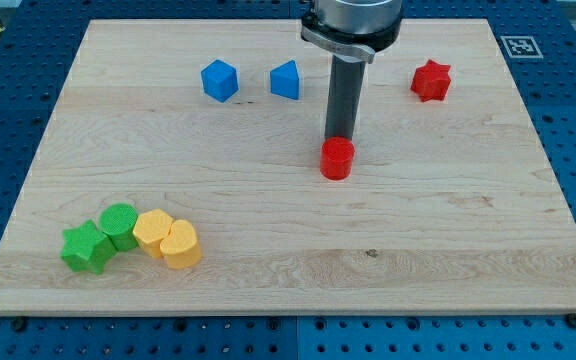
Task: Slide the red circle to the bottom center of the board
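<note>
The red circle point(336, 158) is a short red cylinder a little right of the board's middle. My tip point(340, 137) stands right behind it, at its top edge in the view, touching or nearly touching it. The dark rod rises from there to the arm at the view's top. The wooden board point(288, 270) fills most of the view.
A blue cube point(219, 80) and a blue wedge-like block point(285, 80) lie at the upper left of the rod. A red star point(431, 81) lies at the upper right. A green star point(86, 247), green circle point(119, 224), yellow hexagon-like block point(153, 231) and yellow heart point(180, 244) cluster at the lower left.
</note>
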